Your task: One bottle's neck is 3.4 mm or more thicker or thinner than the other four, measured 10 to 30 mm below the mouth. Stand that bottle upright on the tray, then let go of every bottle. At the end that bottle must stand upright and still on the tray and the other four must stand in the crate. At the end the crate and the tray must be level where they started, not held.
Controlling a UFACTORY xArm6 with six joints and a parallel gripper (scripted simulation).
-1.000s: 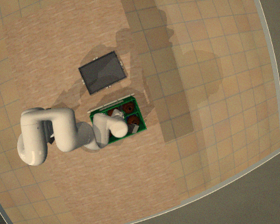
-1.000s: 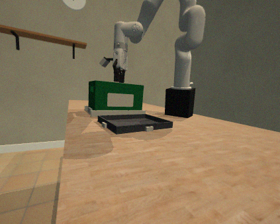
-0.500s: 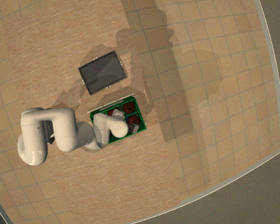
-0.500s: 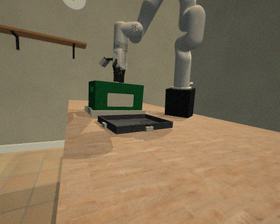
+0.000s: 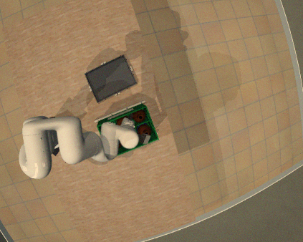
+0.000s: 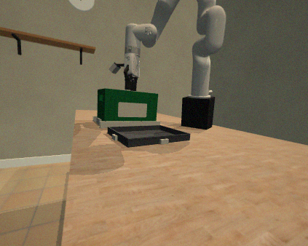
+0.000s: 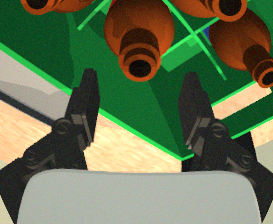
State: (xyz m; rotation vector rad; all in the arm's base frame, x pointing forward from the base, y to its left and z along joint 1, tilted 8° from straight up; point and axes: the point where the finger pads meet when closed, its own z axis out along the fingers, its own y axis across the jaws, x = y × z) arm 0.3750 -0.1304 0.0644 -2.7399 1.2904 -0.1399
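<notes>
Locating the nearest bottle (image 7: 139,30): it stands in the crate (image 5: 153,125) (image 6: 110,105) (image 7: 42,55), upper middle of the wrist frame, its mouth centred between the fingertips in that projection. Its long axis appears upright. I cannot confirm from these views that its neck is the odd one. The gripper (image 6: 131,89) (image 7: 140,85) is spread part-way, pinching nothing. Judged next: advance toward the bottle, up the wrist frame, keeping one finger each side of the neck. The tray (image 5: 112,79) (image 6: 150,135) (image 7: 32,80) lies left in that frame. The crate's pale panel (image 6: 132,109) shows no readable writing.
</notes>
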